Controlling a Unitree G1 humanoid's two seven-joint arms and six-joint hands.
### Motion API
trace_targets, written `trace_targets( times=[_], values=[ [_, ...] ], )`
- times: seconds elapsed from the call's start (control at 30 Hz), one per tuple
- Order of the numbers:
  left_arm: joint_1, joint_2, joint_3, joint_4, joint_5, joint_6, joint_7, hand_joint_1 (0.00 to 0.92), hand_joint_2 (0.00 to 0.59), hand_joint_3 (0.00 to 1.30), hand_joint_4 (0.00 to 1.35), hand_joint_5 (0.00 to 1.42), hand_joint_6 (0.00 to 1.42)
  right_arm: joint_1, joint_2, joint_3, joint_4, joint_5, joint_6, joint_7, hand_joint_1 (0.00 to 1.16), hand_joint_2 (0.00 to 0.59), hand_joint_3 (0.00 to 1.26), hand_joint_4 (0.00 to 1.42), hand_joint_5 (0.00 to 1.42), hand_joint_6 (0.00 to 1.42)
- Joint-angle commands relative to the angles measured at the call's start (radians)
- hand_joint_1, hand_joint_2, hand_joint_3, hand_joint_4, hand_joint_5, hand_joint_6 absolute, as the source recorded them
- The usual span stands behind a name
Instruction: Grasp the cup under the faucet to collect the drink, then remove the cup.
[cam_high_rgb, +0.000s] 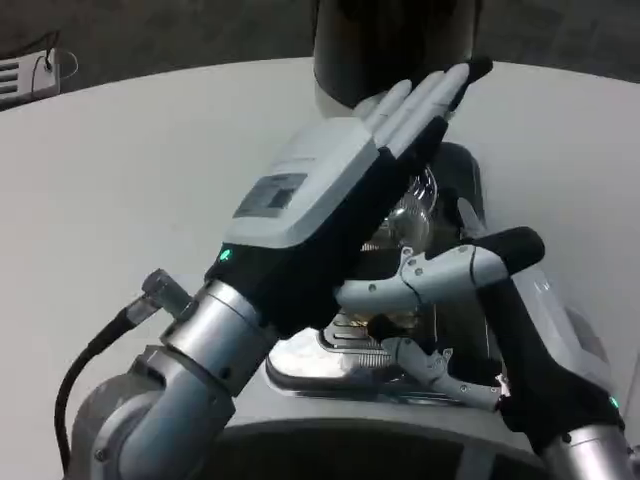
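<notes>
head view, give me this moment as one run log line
left hand: raised flat, fingers straight, holding nothing | right hand: fingers reach toward clear cup, grip unclear | cup: on drip tray below dispenser

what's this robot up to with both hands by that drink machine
The robot is working at a drink dispenser on a white table. Its left hand is raised flat with fingers extended toward the machine. Behind it a clear cup sits on the drip tray, with the right hand reaching in beside it; whether it grips the cup is hidden.
</notes>
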Motion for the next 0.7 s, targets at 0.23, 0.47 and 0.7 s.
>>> trace_targets(
  times=[0.23,0.47,0.7],
  values=[
    [0.142,-0.061,0.081,-0.058,0.010,-0.118,0.196,0.000,0.152,0.00,0.00,0.00,0.00,-0.028,0.002,0.009,0.029,0.030,0.005,-0.013,0.60,0.251,0.00,0.05,0.08,0.23],
    [0.305,-0.076,0.128,-0.093,0.039,-0.143,0.274,0.000,0.159,0.00,0.00,0.00,0.00,-0.051,0.000,0.013,0.054,0.047,0.004,-0.012,0.60,0.248,0.00,0.06,0.09,0.23],
    [0.484,-0.085,0.139,-0.149,0.081,-0.122,0.264,0.000,0.161,0.00,0.00,0.00,0.00,-0.083,-0.008,0.012,0.085,0.064,0.005,-0.008,0.60,0.247,0.00,0.07,0.10,0.23]
  ],
)
